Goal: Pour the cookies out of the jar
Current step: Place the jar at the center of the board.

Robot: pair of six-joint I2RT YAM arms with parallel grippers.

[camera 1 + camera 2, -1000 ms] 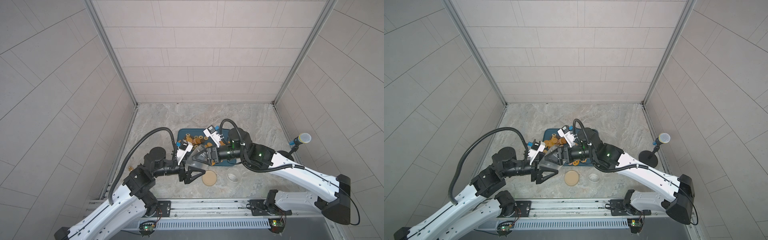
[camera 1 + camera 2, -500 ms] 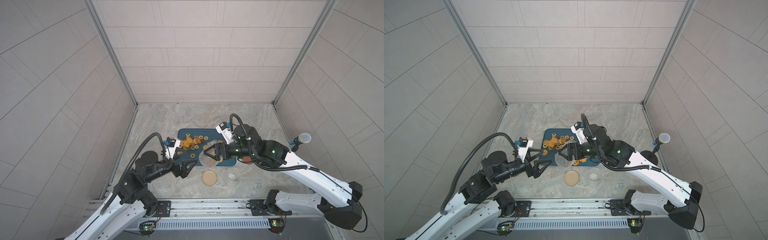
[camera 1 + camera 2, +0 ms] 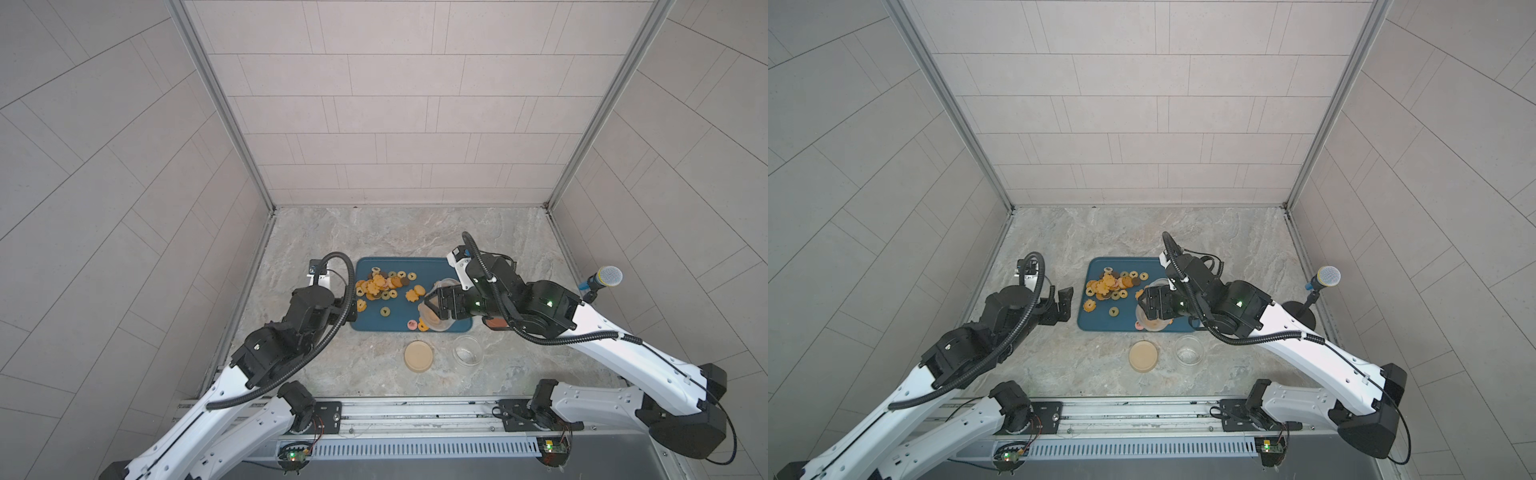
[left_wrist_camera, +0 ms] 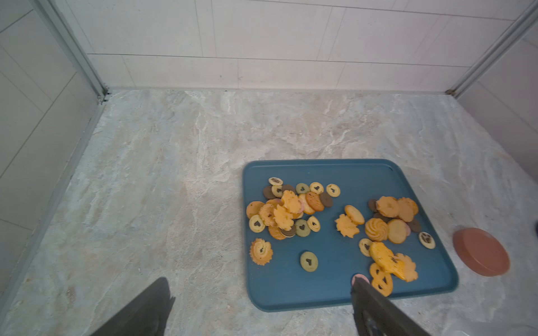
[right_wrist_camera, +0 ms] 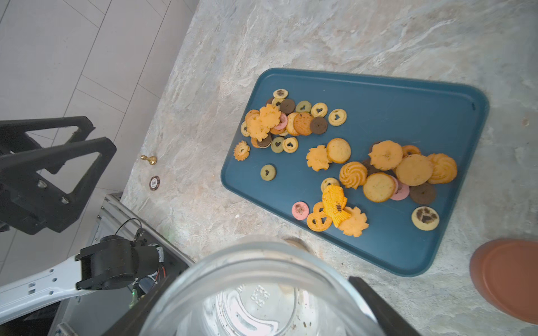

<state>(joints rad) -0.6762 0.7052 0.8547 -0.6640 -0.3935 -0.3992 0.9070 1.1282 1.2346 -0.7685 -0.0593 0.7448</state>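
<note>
Right gripper [image 3: 433, 307] is clamped on the clear glass jar [image 5: 262, 293], which is empty and held over the near right corner of the dark blue rectangular tray [image 4: 349, 174]. Orange-yellow, brown and pink cookies [image 5: 378, 171] lie scattered on that tray in two loose groups. Left gripper [image 3: 1064, 304] stands just beside the tray's left edge, jaws wide apart, holding nothing. A round tan lid [image 3: 419, 356] and a small clear glass bowl [image 3: 467, 350] sit nearby on the table [image 3: 374, 232].

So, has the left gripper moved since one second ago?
Yes: the left gripper has drawn back from the jar, leftward, to the blue tray's left edge.
</note>
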